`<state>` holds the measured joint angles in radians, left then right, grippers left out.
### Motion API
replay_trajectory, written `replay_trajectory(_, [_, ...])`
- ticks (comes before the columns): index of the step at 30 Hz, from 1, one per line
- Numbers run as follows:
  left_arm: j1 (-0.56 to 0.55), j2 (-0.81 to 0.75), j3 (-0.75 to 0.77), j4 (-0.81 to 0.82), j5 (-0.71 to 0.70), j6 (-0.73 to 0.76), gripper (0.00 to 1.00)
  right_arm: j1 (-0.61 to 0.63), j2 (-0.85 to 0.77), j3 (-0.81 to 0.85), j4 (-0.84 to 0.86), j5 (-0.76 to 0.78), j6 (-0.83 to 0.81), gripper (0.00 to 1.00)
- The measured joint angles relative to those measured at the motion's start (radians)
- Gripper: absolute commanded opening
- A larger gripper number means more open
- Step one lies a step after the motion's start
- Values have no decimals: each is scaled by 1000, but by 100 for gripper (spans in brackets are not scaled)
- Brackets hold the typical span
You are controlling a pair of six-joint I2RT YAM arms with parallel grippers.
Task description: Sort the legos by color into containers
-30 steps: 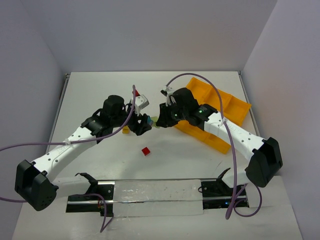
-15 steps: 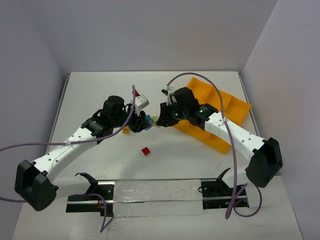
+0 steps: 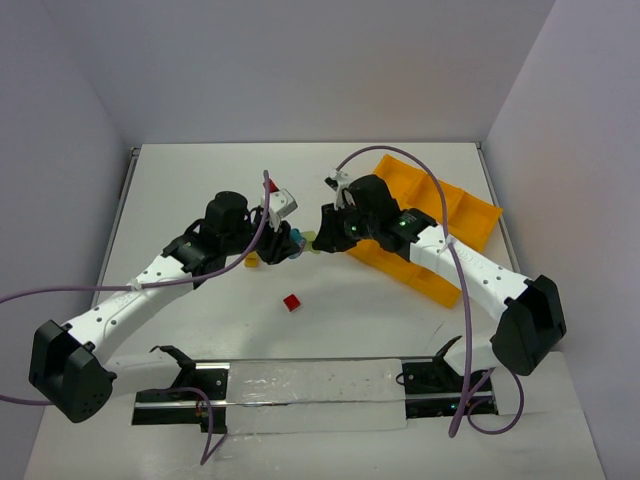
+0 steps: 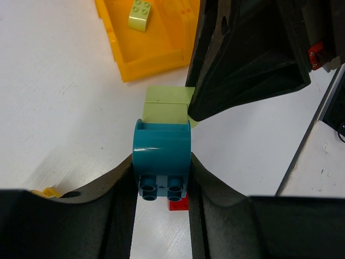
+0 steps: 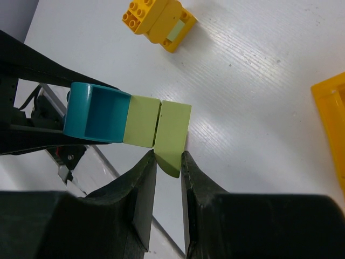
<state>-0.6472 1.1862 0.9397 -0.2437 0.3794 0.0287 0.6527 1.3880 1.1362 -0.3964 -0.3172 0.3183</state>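
Observation:
A joined stack of legos hangs above the table between my two grippers. It is one teal-blue brick (image 4: 161,154) and two light green bricks (image 5: 142,120). My left gripper (image 4: 161,178) is shut on the teal-blue brick (image 3: 296,241). The right gripper (image 5: 168,162) is shut on the end light green brick (image 5: 173,132). A red lego (image 3: 291,302) lies on the table below, and a yellow lego (image 5: 159,19) lies near the left arm. The containers are one orange-yellow tray (image 3: 455,215), behind the right gripper (image 3: 322,240). One compartment (image 4: 156,66) holds a light green brick (image 4: 139,14).
Both arms reach in from the near edge and meet at mid-table. Purple cables loop over each arm. A clear strip with metal rails runs along the table's near edge (image 3: 300,395). The tray's corner (image 5: 331,108) lies to the right of the right gripper.
My left gripper's jaws have closed onto the teal-blue brick. The right gripper has kept its hold on the green end. Neither arm has visibly shifted.

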Motion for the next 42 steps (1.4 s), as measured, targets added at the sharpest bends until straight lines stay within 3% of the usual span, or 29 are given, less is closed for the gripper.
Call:
replay_trajectory(19, [-1,-46,-16,2,32,-31,0,-81,132,-39,59,139,25,0])
replay_trajectory(30, [-1,-155,-83,53,-167,-204,0,-181,87,-23,52,295,25,0])
replay_trajectory(40, [-1,-66,12,15,-356,-399,0,-243,93,3,44,437,24,0])
replay_trajectory(42, [-1,-65,15,13,-383,-434,0,-252,115,25,47,447,22,6])
